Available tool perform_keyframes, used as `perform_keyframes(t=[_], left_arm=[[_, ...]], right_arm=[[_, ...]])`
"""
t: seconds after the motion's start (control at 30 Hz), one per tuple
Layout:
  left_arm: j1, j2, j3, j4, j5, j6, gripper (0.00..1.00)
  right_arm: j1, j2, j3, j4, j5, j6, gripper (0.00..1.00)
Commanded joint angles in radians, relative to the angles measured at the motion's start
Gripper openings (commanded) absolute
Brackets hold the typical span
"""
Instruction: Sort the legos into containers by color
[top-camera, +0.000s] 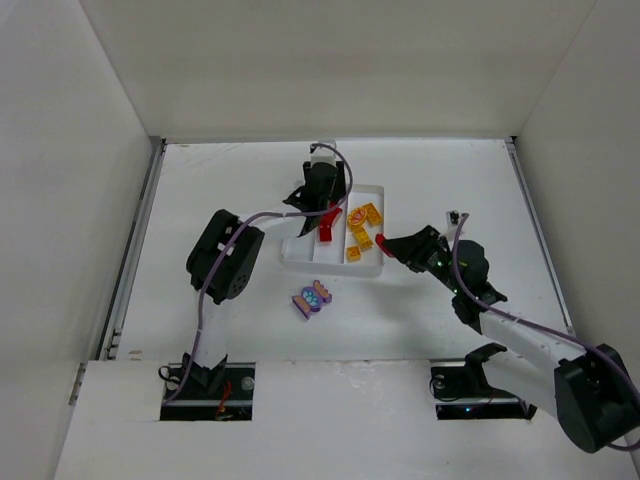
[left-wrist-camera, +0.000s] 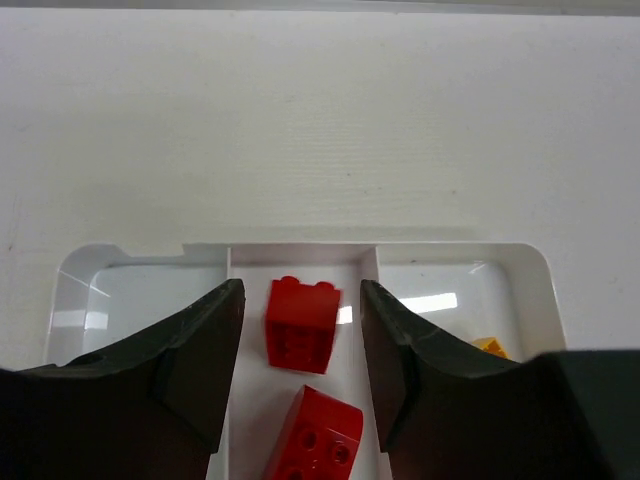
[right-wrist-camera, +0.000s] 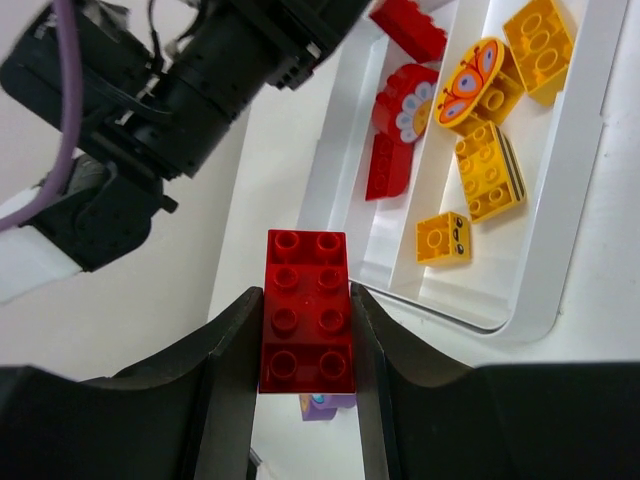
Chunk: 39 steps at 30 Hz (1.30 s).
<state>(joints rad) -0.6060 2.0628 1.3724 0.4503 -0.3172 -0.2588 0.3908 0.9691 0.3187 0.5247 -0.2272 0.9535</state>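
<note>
Purple legos (top-camera: 312, 298) lie on the table (top-camera: 230, 180) just in front of the tray (left-wrist-camera: 450, 250), apart from it. The left gripper (left-wrist-camera: 300, 300) hangs over the tray's middle compartment (left-wrist-camera: 345, 275), jaws spread and gripping nothing, with red bricks (left-wrist-camera: 302, 322) lying below. Yellow-orange bricks (top-camera: 362, 225) sit in the tray's right compartment (right-wrist-camera: 470, 290). By the tray's near right corner the right gripper (right-wrist-camera: 306, 295) pinches a red brick (right-wrist-camera: 306, 340)

No legible words, no numbers, no brand marks, only picture prints on some legos (right-wrist-camera: 468, 78)
</note>
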Motion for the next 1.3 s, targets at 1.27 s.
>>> perform_keyframes(t=[1.27], left_arm=[[-0.269, -1.190, -0.981, -0.458, -0.218, -0.502, 0.50]], right_arm=[[0.332, 0.675, 0.562, -0.129, 0.450, -0.102, 0.55]])
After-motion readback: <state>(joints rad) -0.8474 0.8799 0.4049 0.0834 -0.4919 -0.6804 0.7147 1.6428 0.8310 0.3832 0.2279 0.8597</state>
